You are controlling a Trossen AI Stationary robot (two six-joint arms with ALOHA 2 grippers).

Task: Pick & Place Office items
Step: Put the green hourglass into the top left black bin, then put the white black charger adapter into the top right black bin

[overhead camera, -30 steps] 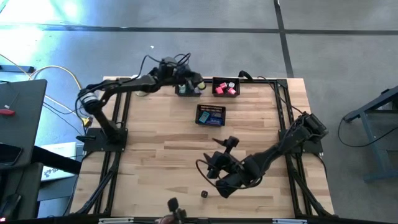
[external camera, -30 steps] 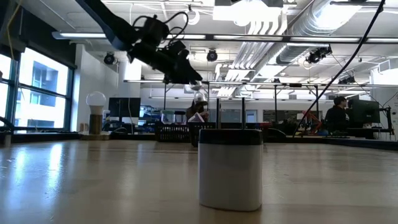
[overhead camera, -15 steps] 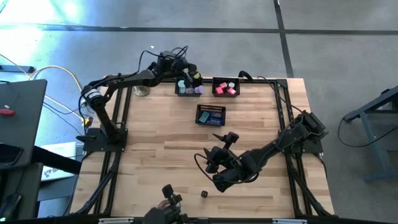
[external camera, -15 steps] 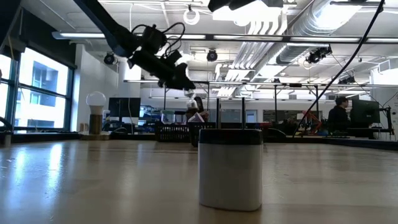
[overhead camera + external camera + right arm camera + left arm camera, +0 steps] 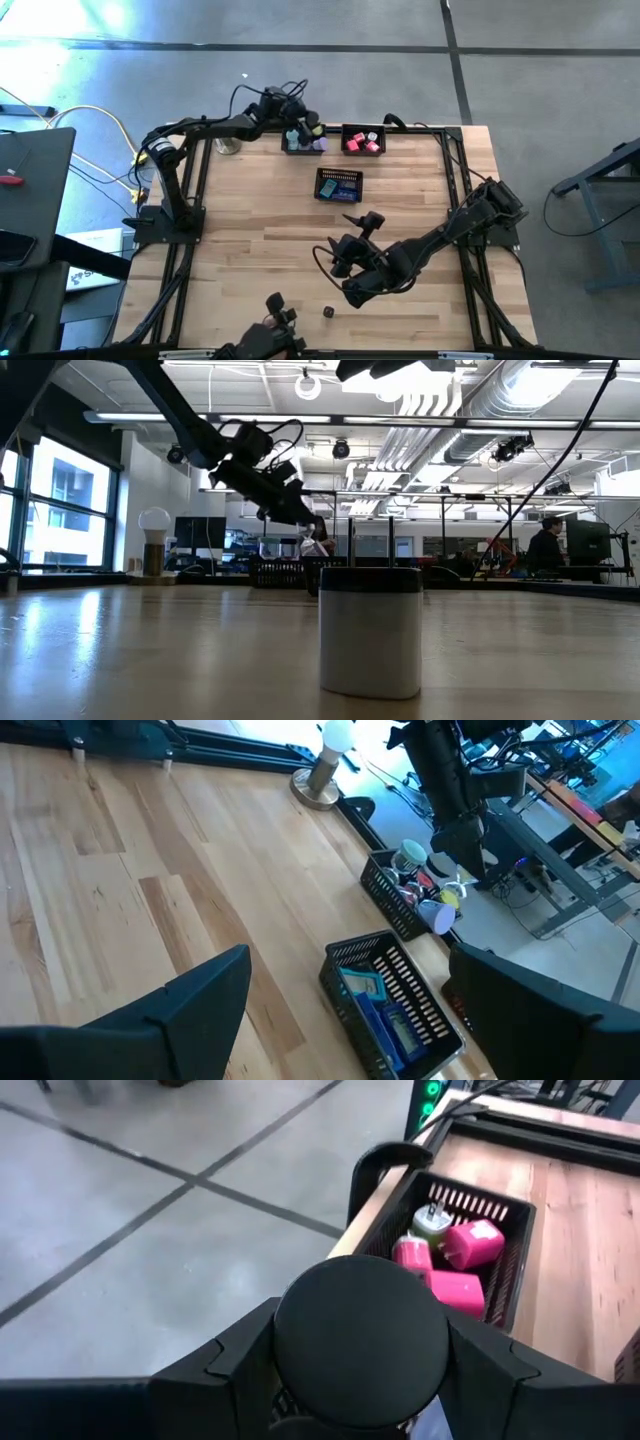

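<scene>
- Left hand [image 5: 300, 124] hovers above the far-left mesh tray [image 5: 287, 146] at the worktop's far edge; its fingers [image 5: 230, 1370] are clamped on a black roll [image 5: 360, 1342], seen end-on in the left wrist view.
- Right hand [image 5: 340, 1010] waits over the near middle of the worktop [image 5: 250, 220], fingers spread wide and holding nothing.
- Sorted so far, by my reading: the far-left tray holds teal and lavender rolls [image 5: 318, 143]; the far-right tray [image 5: 512, 1270] holds pink-red cubes [image 5: 472, 1243] and a pale piece I cannot identify; the middle tray [image 5: 345, 952], set nearer the centre, holds dark blue blocks [image 5: 385, 1015].
- Left on the worktop: one small dark-topped plug-in charger near the front edge, just beside the right arm. In the low view it stands upright, white body with a dark cap.
- No other loose pieces show on the bare wood.
- Judgement: task is near its end. What remains is placing the black roll now carried, then fetching the lone charger at the front.
- White ball on a metal base [image 5: 229, 147] stands at the far-left corner, apart from the trays.
</scene>
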